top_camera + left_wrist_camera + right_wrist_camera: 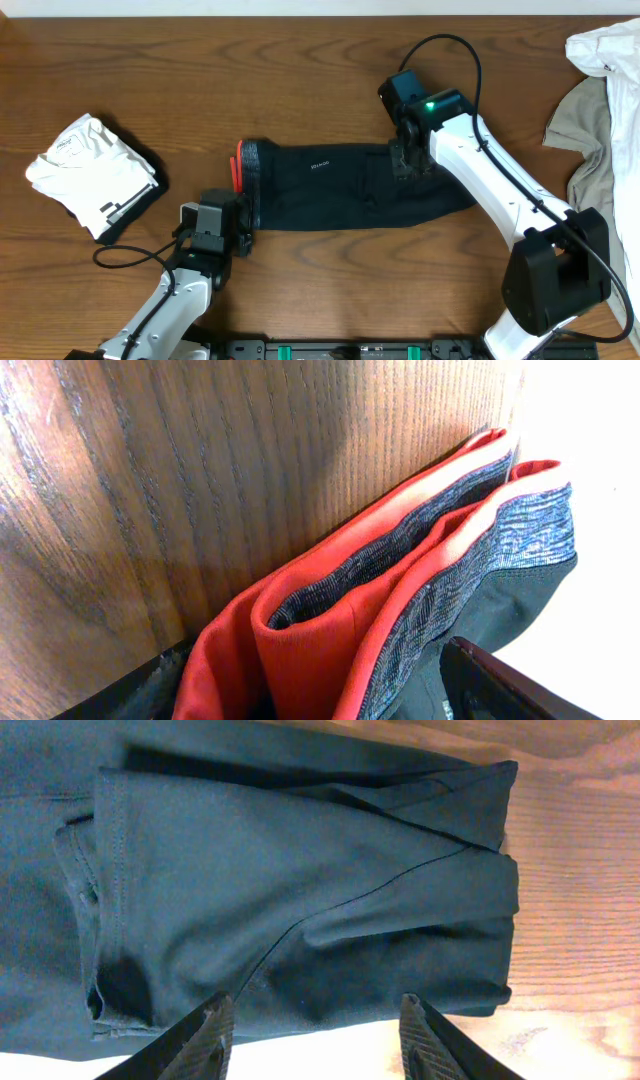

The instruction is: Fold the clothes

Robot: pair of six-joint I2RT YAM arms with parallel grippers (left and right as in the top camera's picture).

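While the black trousers (340, 185) lie folded across the middle of the table (300, 60), I see my left gripper (243, 232) spread wide at their grey, red-lined waistband (450, 565), clamping nothing. My right gripper (315, 1005) stands half open over the leg end, holding nothing.

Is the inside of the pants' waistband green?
No, the left wrist view shows the grey waistband of the black trousers lined in bright red.
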